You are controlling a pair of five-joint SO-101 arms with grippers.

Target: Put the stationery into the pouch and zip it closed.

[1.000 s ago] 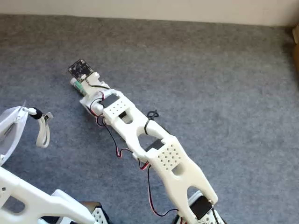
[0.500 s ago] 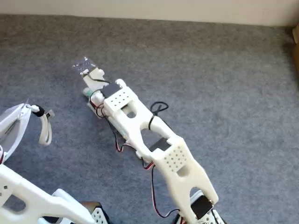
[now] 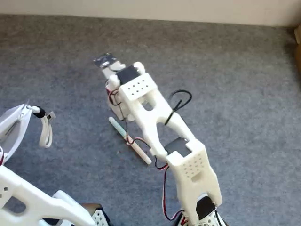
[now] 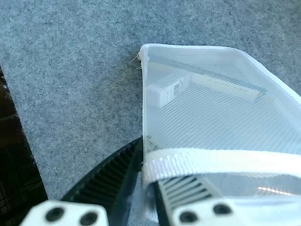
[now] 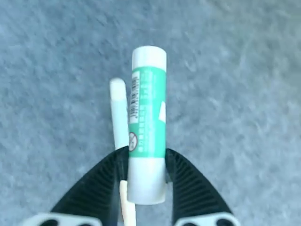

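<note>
The right jaws pinch one green-and-white glue stick [image 5: 147,127] near its lower end, with the rest of the stick projecting past the jaw tips, above one white pen [image 3: 130,140] that lies flat on the grey tabletop [image 3: 235,56] partly under that arm. The left jaws are pressed onto the edge of one white mesh pouch [image 4: 211,113] just beside its webbing strap [image 4: 221,160], well apart from the pen. Two white items show through the mesh, one small block [image 4: 169,89] and one long bar [image 4: 225,85]
</note>
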